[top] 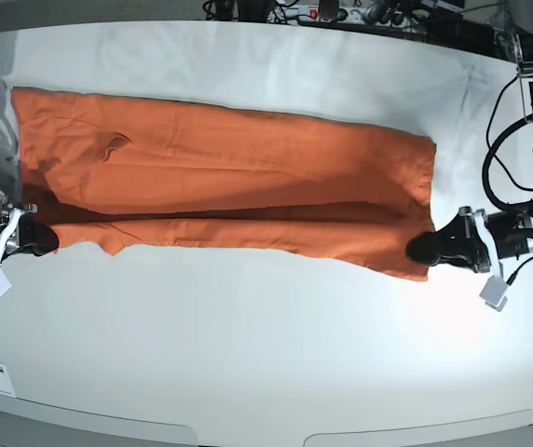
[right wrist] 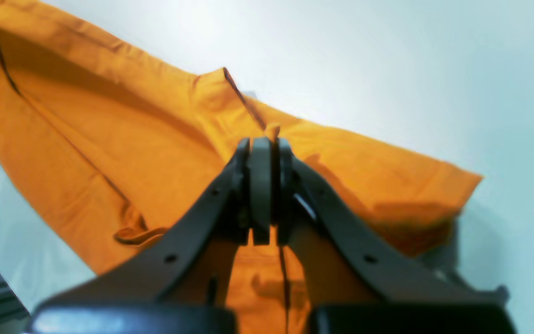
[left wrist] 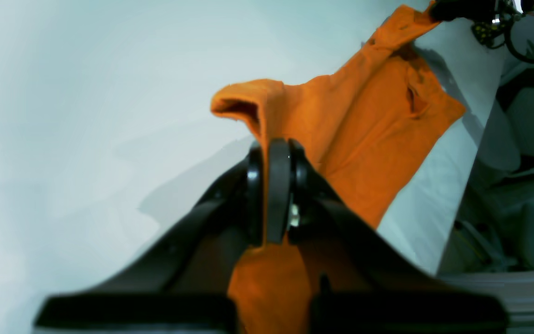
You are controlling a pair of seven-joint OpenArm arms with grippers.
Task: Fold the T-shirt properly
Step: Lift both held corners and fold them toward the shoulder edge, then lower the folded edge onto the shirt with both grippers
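The shirt (top: 220, 177) lies stretched along the bench (top: 266, 354) – thin, limp, light; left gripper (top: 427, 249) and right gripper (top: 41, 240) each pinch a near-edge corner, jaws closed – best held there

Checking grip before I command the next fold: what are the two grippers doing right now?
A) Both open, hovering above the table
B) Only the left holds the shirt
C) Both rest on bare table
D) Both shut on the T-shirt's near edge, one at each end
D: the left gripper and the right gripper each pinch the T-shirt at opposite ends of its near edge, with the jaws closed on fabric in both wrist views.
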